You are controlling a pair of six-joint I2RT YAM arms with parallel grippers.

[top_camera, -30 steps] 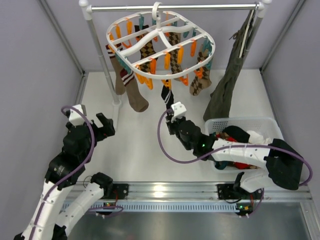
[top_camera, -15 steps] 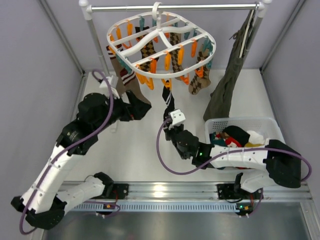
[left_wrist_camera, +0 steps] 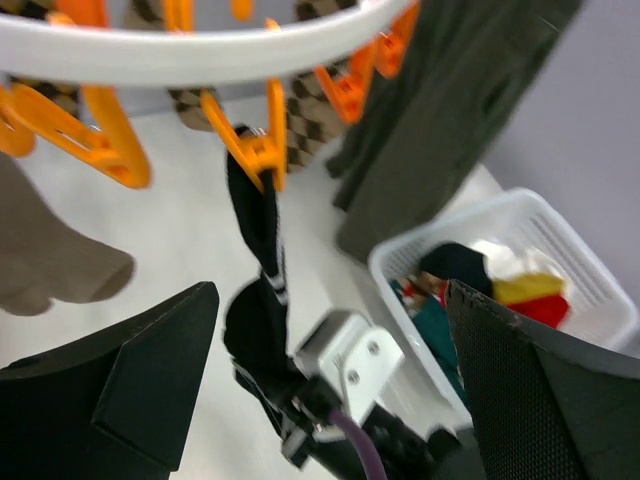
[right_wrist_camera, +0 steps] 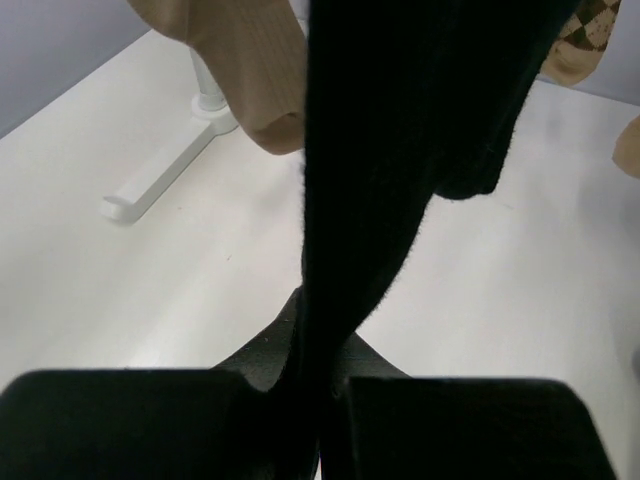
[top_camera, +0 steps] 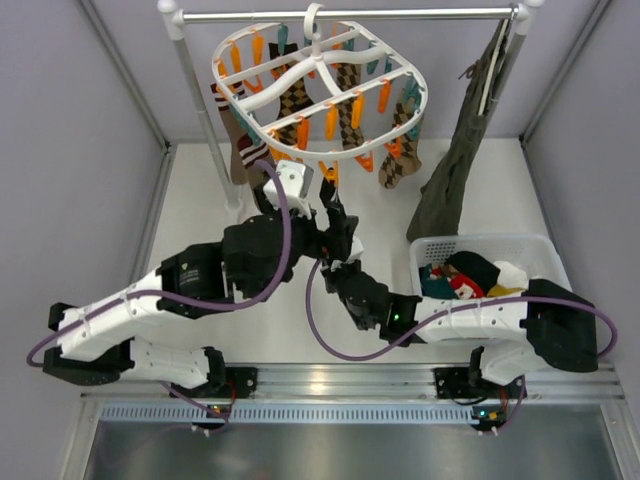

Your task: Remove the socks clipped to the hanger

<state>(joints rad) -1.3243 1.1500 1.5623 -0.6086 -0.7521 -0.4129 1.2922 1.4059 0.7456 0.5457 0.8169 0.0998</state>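
Spread wide, the left gripper point(top_camera: 337, 222) hovers in the top view just below the white plastic oval drying hanger point(top_camera: 317, 42). It flanks the dark navy-black sock point(top_camera: 330, 195) that hangs from an orange clip point(top_camera: 327, 172). The right gripper point(top_camera: 342, 262) sits lower, seemingly on the sock's toe end, though the left wrist partly covers it. From the left wrist, both black fingers point(left_wrist_camera: 150, 385) stand well apart with the sock between them, and a white slatted plastic basket point(left_wrist_camera: 590, 270) of clothes lies to the right. From the right wrist, the jaws pinch the dark fabric tightly, with a plain tan sock point(right_wrist_camera: 250, 60) behind.
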